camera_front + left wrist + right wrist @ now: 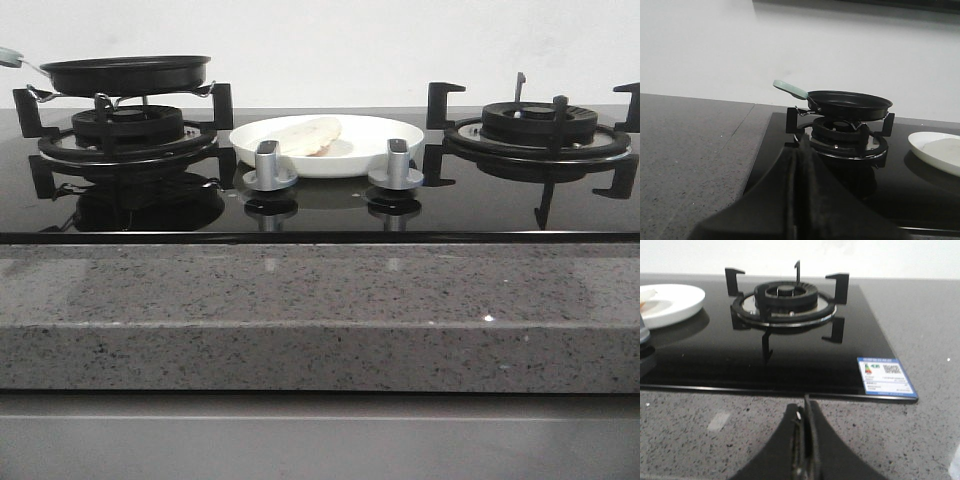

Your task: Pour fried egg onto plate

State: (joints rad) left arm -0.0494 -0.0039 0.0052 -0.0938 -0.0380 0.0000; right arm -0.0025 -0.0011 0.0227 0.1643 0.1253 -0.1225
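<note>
The egg [310, 134] is lying pale side up on the plate [385, 158] — well ahead of both tools. The left tool [799, 165] is clenched, empty, before the pan [849, 104]; the right tool [806, 420] is clenched too, over the bench [700, 435].

Left gripper [799, 165] low in view, black fingers pressed together, empty. Beyond it, black frying pan [850, 103] with pale green handle [790, 89] sits on burner grate [840, 131]. Plate [930, 150] at edge, holding pale fried egg [946, 149].
</note>
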